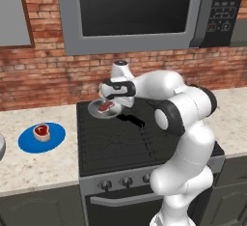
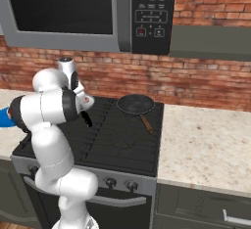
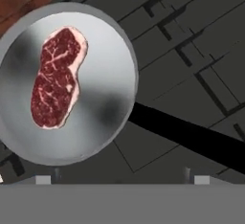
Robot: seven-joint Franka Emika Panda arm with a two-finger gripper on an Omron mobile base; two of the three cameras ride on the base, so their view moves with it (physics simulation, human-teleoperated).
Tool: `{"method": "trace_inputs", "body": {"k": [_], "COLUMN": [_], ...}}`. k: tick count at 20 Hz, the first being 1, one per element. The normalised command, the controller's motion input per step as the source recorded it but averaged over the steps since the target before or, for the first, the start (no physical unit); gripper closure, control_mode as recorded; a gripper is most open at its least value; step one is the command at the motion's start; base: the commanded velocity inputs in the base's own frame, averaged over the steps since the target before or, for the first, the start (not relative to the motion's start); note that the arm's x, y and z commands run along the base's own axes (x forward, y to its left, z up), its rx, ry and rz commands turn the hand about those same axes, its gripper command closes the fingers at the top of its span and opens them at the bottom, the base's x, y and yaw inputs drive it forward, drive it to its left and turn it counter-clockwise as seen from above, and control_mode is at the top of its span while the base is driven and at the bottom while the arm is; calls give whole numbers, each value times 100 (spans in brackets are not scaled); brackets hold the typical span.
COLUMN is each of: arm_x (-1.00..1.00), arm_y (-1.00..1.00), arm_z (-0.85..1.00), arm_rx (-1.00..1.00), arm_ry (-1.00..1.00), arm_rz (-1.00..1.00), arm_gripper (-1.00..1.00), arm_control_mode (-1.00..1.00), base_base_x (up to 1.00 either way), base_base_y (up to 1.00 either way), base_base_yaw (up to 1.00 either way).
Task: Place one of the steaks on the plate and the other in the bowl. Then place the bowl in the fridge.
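In the hand view, one steak (image 3: 57,78) lay in a grey frying pan (image 3: 103,50) at the upper left of the frame, its black handle (image 3: 191,139) running to the lower right over the stove grates (image 3: 191,41). The pincer (image 3: 119,180) stood spread wide at the bottom edge, holding nothing. In the left base view, the other steak (image 1: 42,132) sat on the blue plate (image 1: 55,138) at the left, on the counter (image 1: 38,167) — well apart from the pan. A second frying pan (image 2: 135,104) sat mid-frame in the right base view.

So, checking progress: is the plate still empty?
No. One steak lies on the blue plate; the other steak sits in a pan.
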Motion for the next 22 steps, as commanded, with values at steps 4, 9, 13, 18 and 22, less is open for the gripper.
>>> {"method": "trace_inputs", "body": {"k": [4,9,13,18,22], "arm_x": [43,33,23,25,24], "arm_y": [7,12,15,4,0], "arm_z": [0,-4,-24,-17,-6], "arm_rx": [-4,-3,0,0,0], "arm_ry": [0,2,12,10,5], "arm_rz": [-1,-2,-1,0,0], "arm_gripper": [-100,-100,-100,-100,-100], "arm_control_mode": [-100,-100,-100,-100,-100], "base_base_x": [0,0,0,0,0], "base_base_y": [0,0,0,0,0], "base_base_yaw": [0,0,0,0,0]}}
